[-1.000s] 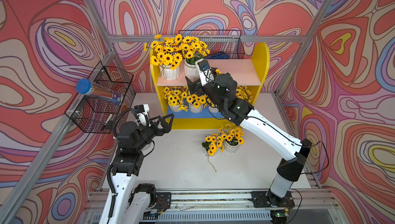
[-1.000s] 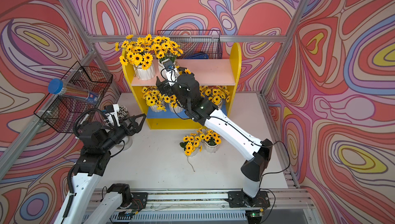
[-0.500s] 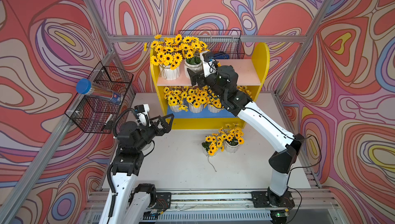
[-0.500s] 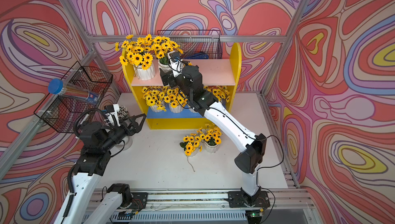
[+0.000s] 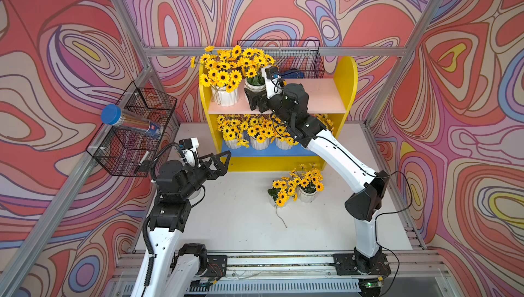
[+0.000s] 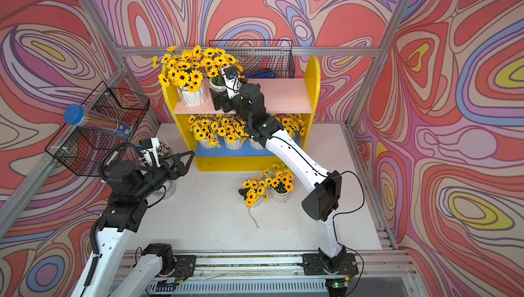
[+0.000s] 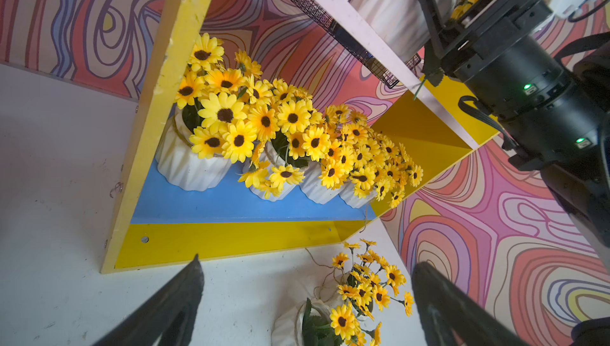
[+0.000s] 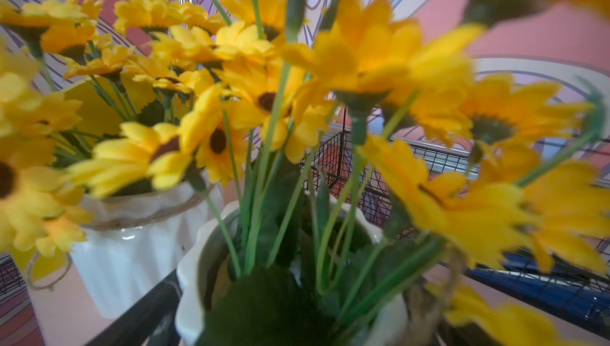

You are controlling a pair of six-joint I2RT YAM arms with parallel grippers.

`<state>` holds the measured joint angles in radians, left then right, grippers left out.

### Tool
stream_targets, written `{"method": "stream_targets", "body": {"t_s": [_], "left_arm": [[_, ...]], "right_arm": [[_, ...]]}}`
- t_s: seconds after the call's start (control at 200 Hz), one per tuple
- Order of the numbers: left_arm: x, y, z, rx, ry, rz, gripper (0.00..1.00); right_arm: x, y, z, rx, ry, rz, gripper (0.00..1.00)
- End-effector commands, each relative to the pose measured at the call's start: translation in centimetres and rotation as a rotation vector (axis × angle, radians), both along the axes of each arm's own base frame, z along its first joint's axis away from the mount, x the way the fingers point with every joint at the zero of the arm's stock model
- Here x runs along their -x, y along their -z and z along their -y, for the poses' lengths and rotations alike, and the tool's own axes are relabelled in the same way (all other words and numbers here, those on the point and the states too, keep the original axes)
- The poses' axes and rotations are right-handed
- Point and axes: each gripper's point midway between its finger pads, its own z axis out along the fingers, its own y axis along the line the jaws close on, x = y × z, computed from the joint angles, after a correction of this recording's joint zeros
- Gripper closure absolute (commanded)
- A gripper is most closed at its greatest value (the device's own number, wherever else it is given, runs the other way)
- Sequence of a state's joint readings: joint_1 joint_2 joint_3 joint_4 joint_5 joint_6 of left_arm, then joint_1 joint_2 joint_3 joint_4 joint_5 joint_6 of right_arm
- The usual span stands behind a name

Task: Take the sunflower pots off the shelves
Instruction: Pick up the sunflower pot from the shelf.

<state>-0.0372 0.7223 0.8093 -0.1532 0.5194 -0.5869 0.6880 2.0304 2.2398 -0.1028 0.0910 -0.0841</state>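
Note:
The yellow shelves (image 5: pixel 344 83) stand at the back of the table. Two sunflower pots are on the pink upper board (image 5: pixel 320 94): a left pot (image 5: pixel 225 95) and a right pot (image 5: pixel 255 84). My right gripper (image 5: pixel 255 101) is open, a finger on each side of the right pot (image 8: pixel 191 261). Several more pots (image 7: pixel 191 166) line the blue lower board (image 5: pixel 269 151). On the table, one pot (image 5: pixel 307 195) stands upright and another (image 5: pixel 273 199) lies tipped beside it. My left gripper (image 5: pixel 219 162) hovers open and empty in front of the unit's left side.
A black wire basket (image 5: pixel 133 151) on the left wall carries a clear tube with a blue lid (image 5: pixel 127 122). Another wire basket (image 5: pixel 297 60) hangs behind the unit. A cup of pencils (image 6: pixel 163 146) stands by my left arm. Loose twine (image 5: pixel 280 216) lies on the table.
My right arm has moved further in over the pink board, bringing its open jaws round the right-hand pot. The left arm has stayed put.

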Motion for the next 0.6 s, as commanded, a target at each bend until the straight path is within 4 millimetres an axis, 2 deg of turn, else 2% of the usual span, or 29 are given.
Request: {"method": "stream_targets", "body": {"t_s": [0.0,0.376,0.456,0.596], "left_arm": [[0.0,-1.0,-0.1,-0.009,0.002,0.035,0.00],[-0.1,-0.9,0.0,-0.013,0.004,0.032,0.00],[-0.1,-0.9,-0.1,-0.015,0.003,0.032,0.00],[-0.1,-0.9,-0.1,-0.016,0.003,0.031,0.00]], "right_arm": [[-0.4,-0.2,-0.5,-0.018,-0.028,0.008,0.02],[-1.6,0.1,-1.0,-0.025,-0.036,0.007,0.03],[-1.7,0.3,-1.0,-0.019,-0.036,0.009,0.09],[-1.4,0.1,-1.0,-0.018,-0.052,0.018,0.31]]}}
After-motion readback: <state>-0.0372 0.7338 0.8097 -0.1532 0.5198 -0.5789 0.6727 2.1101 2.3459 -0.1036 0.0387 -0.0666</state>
